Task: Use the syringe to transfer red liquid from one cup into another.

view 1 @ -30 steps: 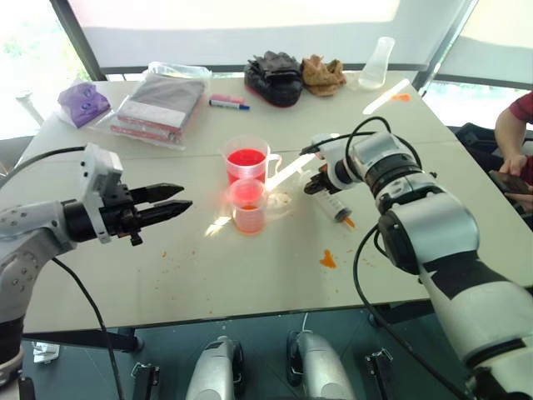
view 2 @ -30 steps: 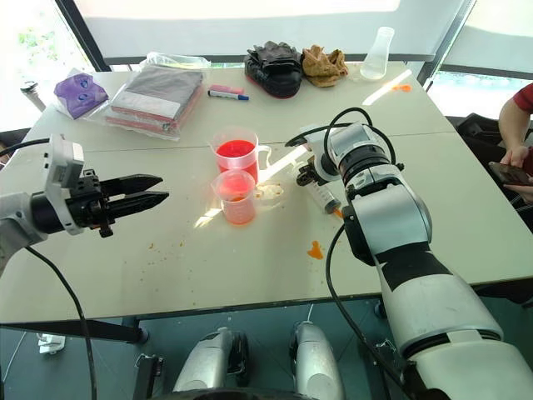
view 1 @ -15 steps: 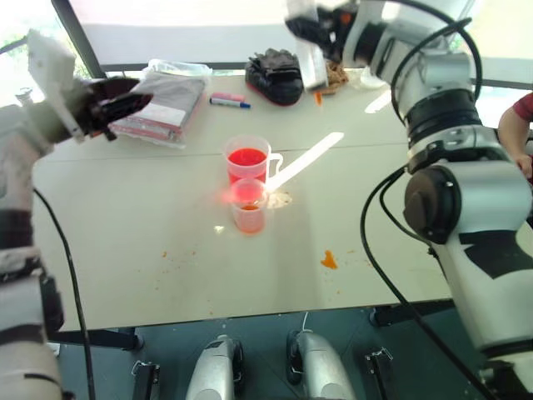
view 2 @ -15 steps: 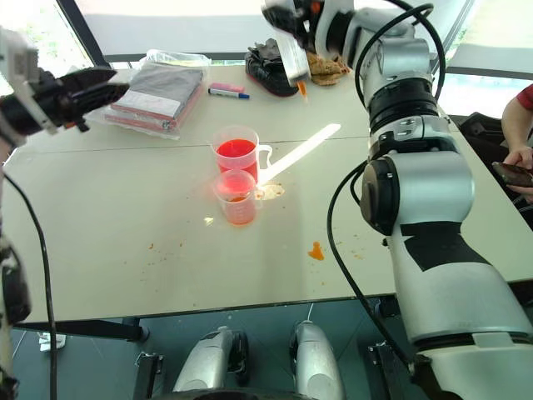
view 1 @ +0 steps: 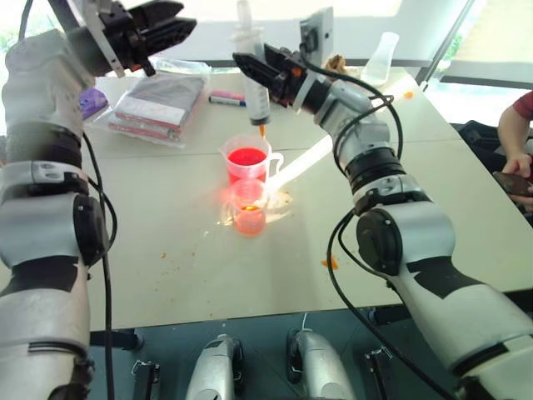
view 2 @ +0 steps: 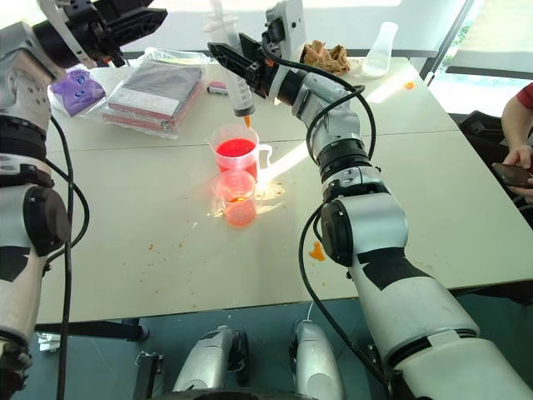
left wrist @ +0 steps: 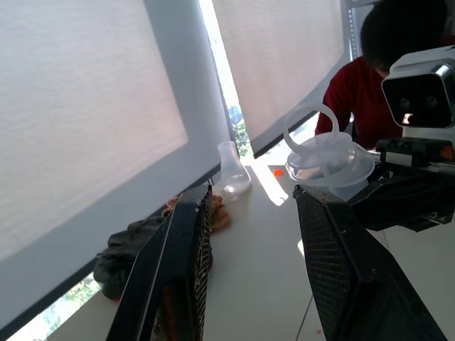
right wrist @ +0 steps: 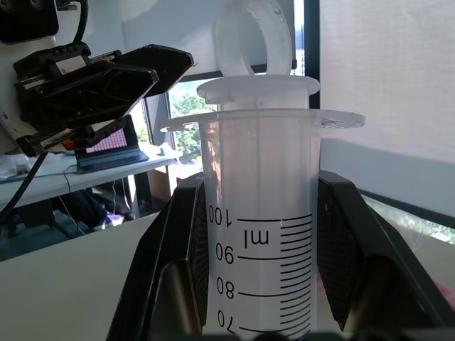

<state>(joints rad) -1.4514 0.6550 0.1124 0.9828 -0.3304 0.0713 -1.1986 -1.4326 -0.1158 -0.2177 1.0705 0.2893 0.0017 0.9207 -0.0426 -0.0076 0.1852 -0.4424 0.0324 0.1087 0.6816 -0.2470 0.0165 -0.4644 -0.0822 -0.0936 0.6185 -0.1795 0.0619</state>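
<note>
I see the table (view 1: 166, 250) spread below both arms. My right gripper (view 1: 250, 68) is raised over it, its two black fingers (right wrist: 178, 270) clamped on the barrel of the syringe (view 1: 255, 83), one pad on each side just under the flange. The syringe stands upright between them, plunger ring above the fingers, orange-stained tip pointing down, above the mouth of the handled cup (view 1: 248, 160) and clear of it. That cup holds red liquid (view 1: 246, 157). The smaller cup (view 1: 248, 208) stands just in front of it, touching or nearly so, with a little red at the bottom. My left gripper (view 1: 166, 25) is up high beside the syringe, fingers (left wrist: 178, 270) apart and holding nothing; the plunger ring sits just beyond their tips.
</note>
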